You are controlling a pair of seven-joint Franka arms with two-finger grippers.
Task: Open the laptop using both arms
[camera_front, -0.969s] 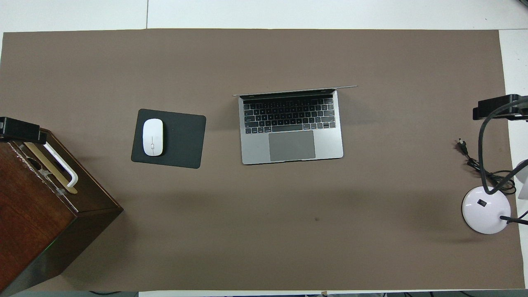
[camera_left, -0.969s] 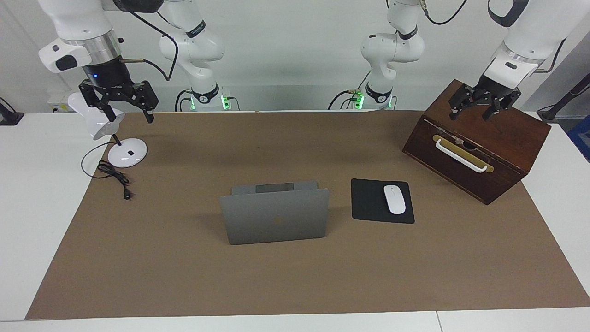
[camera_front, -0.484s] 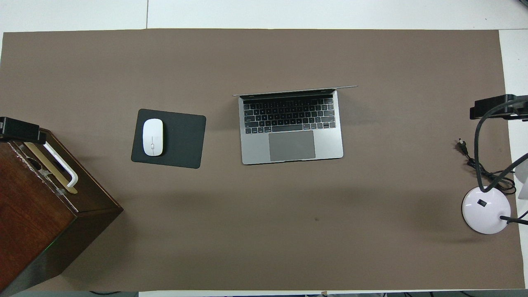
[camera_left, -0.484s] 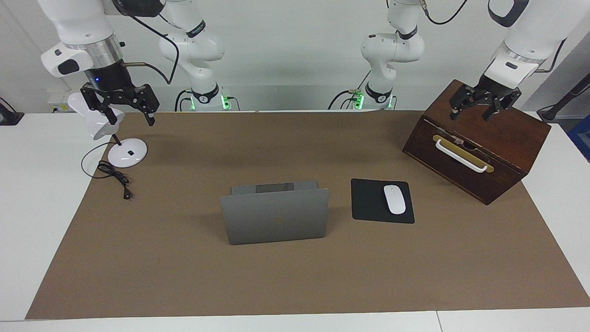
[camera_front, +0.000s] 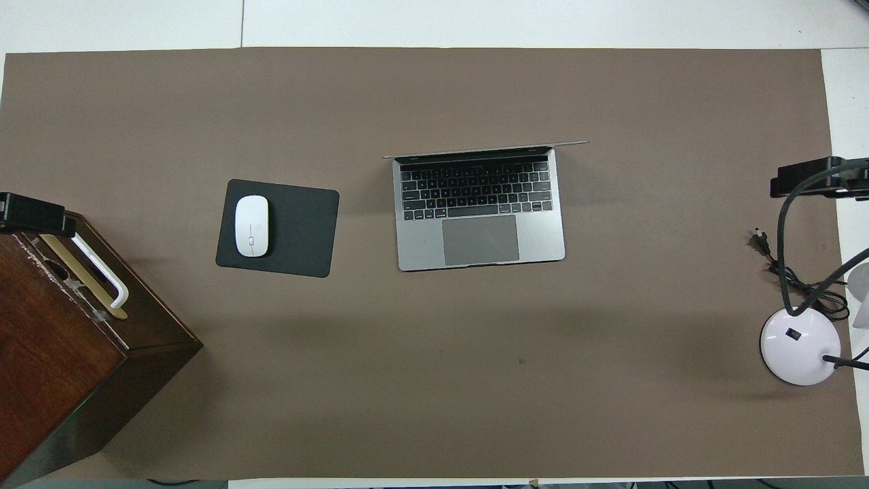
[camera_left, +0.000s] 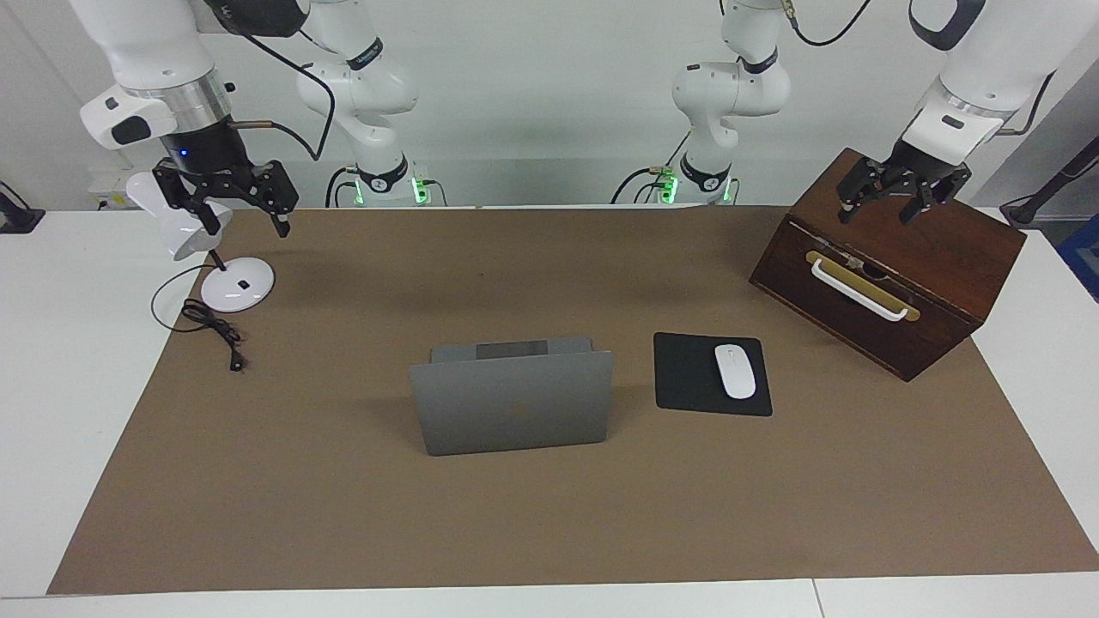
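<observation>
At the middle of the brown mat (camera_left: 549, 515) the laptop (camera_left: 513, 410) stood open, its lid upright with the logo side turned away from the robots and the keyboard (camera_front: 475, 190) and trackpad facing them. Just beside it, toward the left arm's end of the table, lay a black mouse pad (camera_left: 711, 374) with a white mouse (camera_left: 735, 371) resting on it. At the left arm's end, nearer to the robots, sat a dark wooden box (camera_left: 889, 262) with a white handle (camera_left: 859, 290) on its front; it was closed, so its contents could not be seen.

The left gripper (camera_left: 889, 206) hung over the top of the box with its fingers spread and nothing between them. The right gripper (camera_left: 245, 219) hovered over the mat's corner at the right arm's end, just beside the head of a white desk lamp (camera_left: 232, 287), its fingers apart and empty. The lamp's black cord (camera_left: 210, 326) trailed across the mat.

The mat covered most of a white table (camera_left: 51, 386); a pale wall rose at the robots' end.
</observation>
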